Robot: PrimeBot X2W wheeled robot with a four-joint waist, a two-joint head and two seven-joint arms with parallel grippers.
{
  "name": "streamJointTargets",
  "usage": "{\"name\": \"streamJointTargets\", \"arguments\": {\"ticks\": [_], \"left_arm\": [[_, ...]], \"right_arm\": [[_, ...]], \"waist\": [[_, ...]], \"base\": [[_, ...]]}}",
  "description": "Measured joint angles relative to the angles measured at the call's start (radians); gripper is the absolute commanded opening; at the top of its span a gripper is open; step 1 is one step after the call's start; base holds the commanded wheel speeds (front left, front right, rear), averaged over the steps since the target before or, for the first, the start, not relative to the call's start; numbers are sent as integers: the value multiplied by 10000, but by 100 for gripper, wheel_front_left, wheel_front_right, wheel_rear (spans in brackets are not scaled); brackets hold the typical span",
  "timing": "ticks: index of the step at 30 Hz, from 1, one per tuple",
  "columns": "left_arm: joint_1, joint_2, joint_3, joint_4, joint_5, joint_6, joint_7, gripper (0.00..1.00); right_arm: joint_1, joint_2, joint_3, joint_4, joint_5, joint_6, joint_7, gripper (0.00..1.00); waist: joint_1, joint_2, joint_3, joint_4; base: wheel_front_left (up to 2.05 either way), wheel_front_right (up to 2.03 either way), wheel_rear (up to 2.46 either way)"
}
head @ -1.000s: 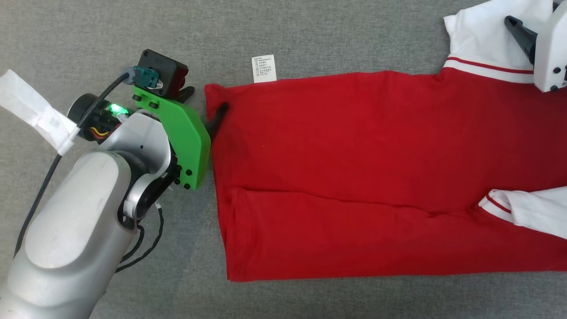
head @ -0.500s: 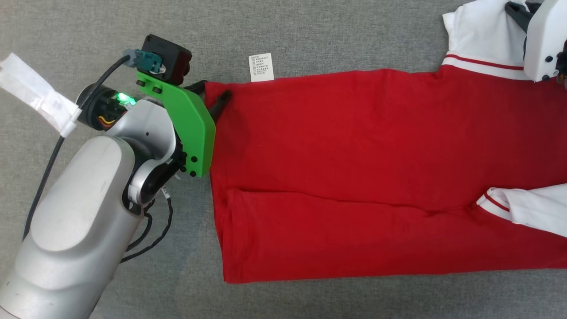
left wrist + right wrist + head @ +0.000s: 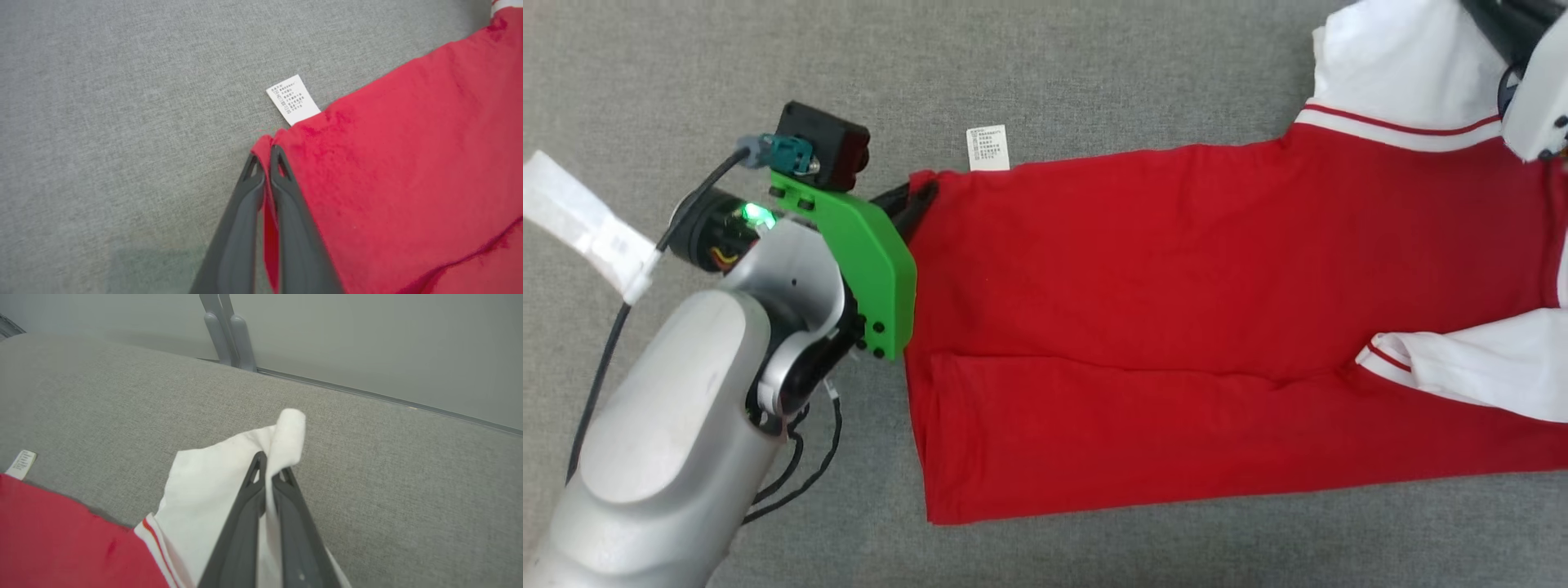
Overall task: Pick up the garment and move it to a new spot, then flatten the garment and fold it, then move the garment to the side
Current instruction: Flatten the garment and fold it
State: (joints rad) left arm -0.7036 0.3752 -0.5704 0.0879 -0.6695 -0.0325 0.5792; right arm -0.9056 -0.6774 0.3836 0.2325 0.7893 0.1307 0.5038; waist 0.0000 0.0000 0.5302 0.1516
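Left tool (image 3: 265,161) is pinched on the red hem corner and right tool (image 3: 269,469) on the white sleeve; the garment (image 3: 1176,327) lies spread on the grey surface (image 3: 1094,65). Lift both ends level and together, edge taut. Both bites look thin and could slip.

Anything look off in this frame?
Nothing damaged. The care label pokes out from the edge of the red shirt near the left gripper, which pinches that corner. One white sleeve lies folded across the red body, as the shirt is already partly folded.
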Motion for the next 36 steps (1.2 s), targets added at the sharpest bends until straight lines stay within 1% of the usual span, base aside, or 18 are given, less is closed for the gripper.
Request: {"name": "streamJointTargets", "arguments": {"ticks": [4,8,11,15,20,23,27,28,29,32,33,36], "left_arm": [[890,238,94,-568,-119,228,-291,0],[1964,489,236,-1233,-257,543,-543,0],[2931,750,453,-1705,-422,888,-740,0],[3943,949,667,-2163,-685,1235,-972,0],[4960,1131,673,-2502,-863,1469,-1047,0],[5377,1206,671,-2437,-888,1561,-1143,0],[5735,1210,656,-2368,-920,1576,-1377,0],[5747,1181,700,-2332,-899,1638,-1532,27],[5747,1160,734,-2313,-857,1651,-1680,100],[5772,966,704,-2148,-759,1651,-2065,100],[5807,947,650,-2054,-558,1687,-2266,100],[6157,974,426,-1745,-201,1841,-2429,100]], "right_arm": [[1347,-401,-249,-642,491,0,-821,0],[2995,-704,-487,-1365,740,0,-1358,0],[4315,-788,-771,-1756,807,0,-1701,0],[5652,-610,-1202,-2167,863,0,-2010,0],[6755,-44,-1317,-2376,757,0,-2050,0],[6986,293,-1177,-2301,594,0,-2050,0],[7030,464,-1099,-2100,349,0,-2136,0],[7031,477,-1093,-2013,284,0,-2144,24],[7031,477,-1085,-1962,111,0,-2169,100],[6992,477,-1076,-1649,-499,0,-2303,100],[6971,470,-1035,-1578,-696,0,-2376,100],[6970,395,-828,-1513,-892,0,-2282,100]], "waist": [[0,0,-514,-128],[0,0,-1097,-299],[-1,0,-1569,-493],[-1,0,-2095,-754],[-1,0,-2564,-1204],[-1,0,-2745,-1433],[-1,0,-2939,-1597],[-1,0,-2970,-1608],[-1,0,-2988,-1607],[-1,0,-3018,-1570],[-1,0,-3040,-1561],[-1,0,-3085,-1538]], "base": [[0,0,0],[0,0,0],[0,0,0],[0,0,0],[0,0,0],[0,0,0],[0,0,0],[0,0,0],[0,0,0],[0,0,0],[0,0,0],[0,0,0]]}}
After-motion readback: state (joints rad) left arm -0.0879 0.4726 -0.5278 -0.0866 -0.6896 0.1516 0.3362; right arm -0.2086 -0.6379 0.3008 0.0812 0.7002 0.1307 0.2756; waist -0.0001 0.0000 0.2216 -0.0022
